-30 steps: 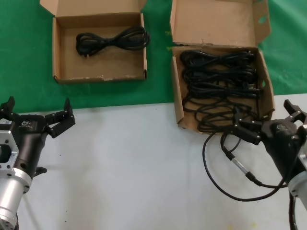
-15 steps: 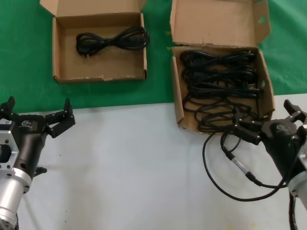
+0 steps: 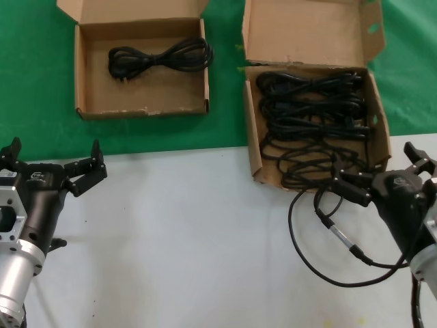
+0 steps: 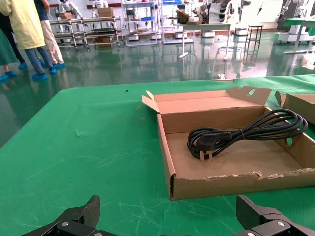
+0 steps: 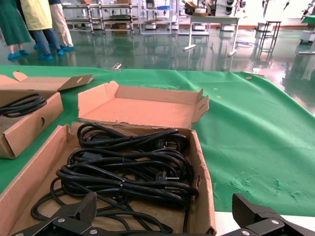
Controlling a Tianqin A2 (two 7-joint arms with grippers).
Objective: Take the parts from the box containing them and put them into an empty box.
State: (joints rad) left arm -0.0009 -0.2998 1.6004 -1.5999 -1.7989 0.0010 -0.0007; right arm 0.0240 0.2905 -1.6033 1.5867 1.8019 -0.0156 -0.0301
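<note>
My left claw (image 3: 53, 166) hangs low over the pale worktop (image 3: 191, 232), fingers spread wide with nothing between them. Ahead of it, on the green cloth (image 3: 34, 82), sits the smaller box (image 3: 142, 67) (short flap folded back), well apart from the fingertips. One looped cord (image 3: 160, 57) lies inside, toward the far wall, its plug end pointing to the left. In the left wrist view I see that same cord (image 4: 248, 132) with its looped end propped on the box's right wall.

Farther right, the bigger box (image 3: 315, 123) straddles the edge between cloth and worktop, tall flap lying open at the back. It holds several black cord bundles (image 3: 313, 113) stacked across its width. My right claw (image 3: 379, 170) sits just at that box's near right corner, fingers open and empty, near wall directly in front. A thin robot wire (image 3: 334, 236) with a silver connector loops over the worktop beside it.
</note>
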